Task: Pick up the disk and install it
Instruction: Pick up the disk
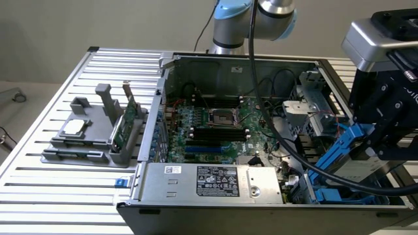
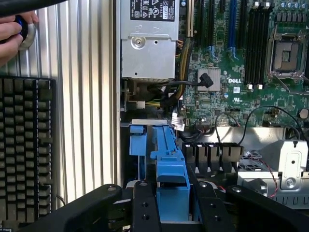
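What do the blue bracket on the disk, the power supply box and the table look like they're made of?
Disk's blue bracket: likely moulded plastic, matte, uniform colour. Power supply box: bare sheet metal, dull grey, folded edges. Table: probably aluminium, pale slotted slats.

An open computer case (image 1: pixel 261 219) sits on a slatted metal table (image 1: pixel 58 196), its green motherboard (image 1: pixel 216 122) exposed and a silver power supply (image 1: pixel 209 182) along its near side. At the exterior view's left, a grey holder (image 1: pixel 85 154) carries an upright green circuit card (image 1: pixel 127 125) and a small silver chip (image 1: pixel 74 127). A black keyboard (image 2: pixel 24 145) lies on the table.
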